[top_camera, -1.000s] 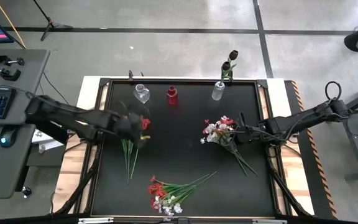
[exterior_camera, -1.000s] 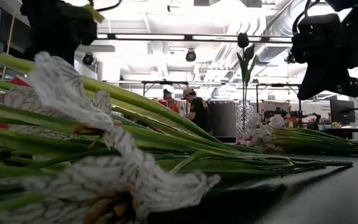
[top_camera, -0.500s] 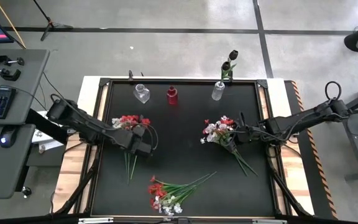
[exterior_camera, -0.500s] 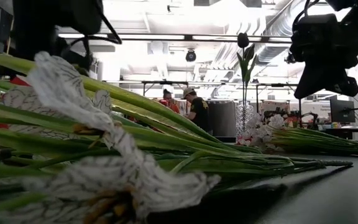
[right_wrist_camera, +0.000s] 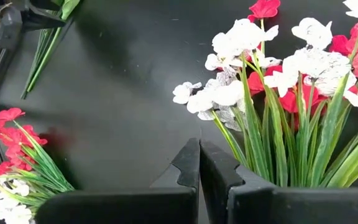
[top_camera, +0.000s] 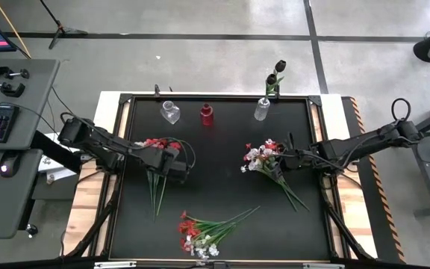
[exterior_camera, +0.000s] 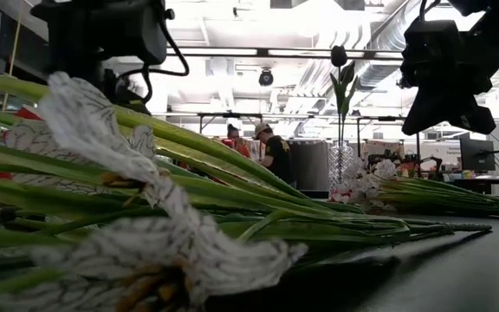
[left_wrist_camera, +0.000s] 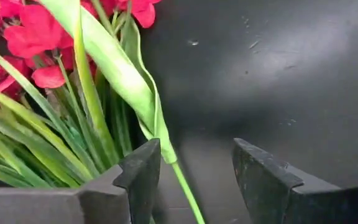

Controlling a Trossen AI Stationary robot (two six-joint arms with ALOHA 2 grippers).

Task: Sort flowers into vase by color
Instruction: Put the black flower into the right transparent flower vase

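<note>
Left gripper (top_camera: 176, 166): I am seeing it sitting low over the left half of the mat, fingers (left_wrist_camera: 143, 177) parted with a clear gap, clamping nothing; one green stem is running through that gap in the left wrist view.
Left bunch (top_camera: 155, 161): red flowers are lying on the mat just beside this gripper, stems pointing toward the near edge.
Right gripper (top_camera: 287, 159): I am reading its fingers (right_wrist_camera: 188, 163) as pressed together, gripping nothing; it is hovering beside the right bunch.
Right bunch (top_camera: 267, 161): white and red flowers are lying flat on the right half of the mat.
Near bunch (top_camera: 204, 232): red and white flowers are lying by the front edge, well apart from both grippers.
Vases: a clear vase (top_camera: 170, 112), a red vase (top_camera: 207, 114) and another clear vase (top_camera: 262, 109) are standing along the far edge; black flowers are standing in the right one.
Table (top_camera: 222, 134): black mat inside a dark frame.
</note>
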